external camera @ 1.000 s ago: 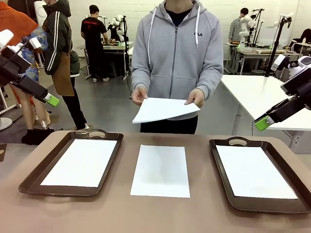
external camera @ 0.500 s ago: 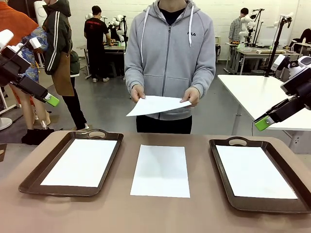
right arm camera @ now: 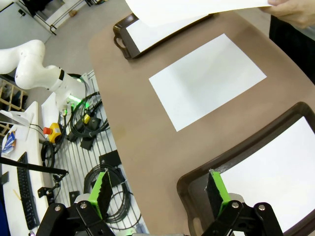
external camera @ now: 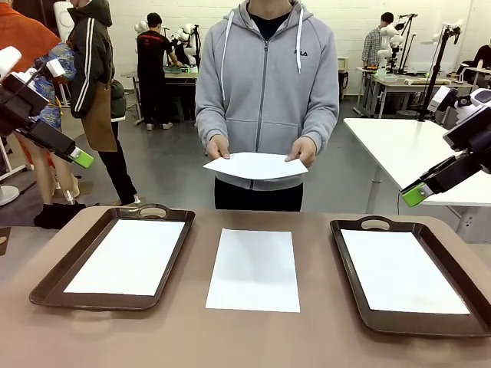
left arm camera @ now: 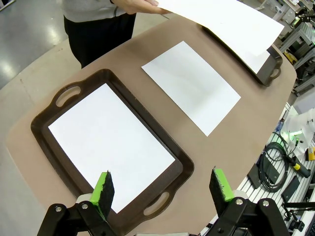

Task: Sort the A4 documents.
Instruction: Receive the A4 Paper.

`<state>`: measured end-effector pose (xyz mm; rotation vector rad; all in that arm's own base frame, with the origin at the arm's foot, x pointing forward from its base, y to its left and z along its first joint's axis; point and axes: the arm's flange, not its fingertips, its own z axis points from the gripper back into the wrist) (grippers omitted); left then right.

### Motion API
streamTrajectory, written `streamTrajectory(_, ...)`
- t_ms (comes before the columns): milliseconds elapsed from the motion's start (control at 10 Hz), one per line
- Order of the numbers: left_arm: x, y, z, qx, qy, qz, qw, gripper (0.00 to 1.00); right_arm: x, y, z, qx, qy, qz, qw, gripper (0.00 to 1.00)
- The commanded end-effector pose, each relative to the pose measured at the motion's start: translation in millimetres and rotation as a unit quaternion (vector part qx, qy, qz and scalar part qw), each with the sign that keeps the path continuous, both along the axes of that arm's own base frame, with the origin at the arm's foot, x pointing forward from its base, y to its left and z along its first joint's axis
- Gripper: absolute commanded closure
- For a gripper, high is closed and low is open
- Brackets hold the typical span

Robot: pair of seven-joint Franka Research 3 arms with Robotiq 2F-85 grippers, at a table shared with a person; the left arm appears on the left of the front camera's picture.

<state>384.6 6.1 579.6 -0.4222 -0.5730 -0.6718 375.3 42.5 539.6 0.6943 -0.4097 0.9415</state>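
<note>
Brown bench fills the lower frame. Three A4 documents lie flat on it in a row. Left sheet sits inside the left tray, lower left. Middle sheet lies bare on the bench, lower center, between the trays and touching neither. Right sheet sits inside the right tray, lower right. Both trays are dark brown with a handle at the far end.

Left hand hangs at mid left, above and beyond the left tray. Wrist view: its green pads are spread wide, nothing between them. Right hand hangs at mid right, off the right tray's far corner, also spread wide and empty.

Farther back, upper center, a person in a grey hoodie stands at the bench's far side. The person's hands hold a fourth sheet by its far corners, roughly level, above the bench. It could be a thin stack, cannot tell from here.
</note>
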Motion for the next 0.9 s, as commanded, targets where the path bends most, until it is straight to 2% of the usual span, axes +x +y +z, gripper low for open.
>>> streamTrajectory(0,-2.8,-0.1,-0.9,-0.002,0.000,-0.001,1.000,0.00,0.0,0.6,-1.0,-0.005,0.001,-0.002,1.000,0.00)
streamTrajectory(800,-2.8,-0.1,-0.9,-0.002,0.000,-0.001,1.000,0.00,0.0,0.6,-1.0,-0.005,0.001,-0.002,1.000,0.00)
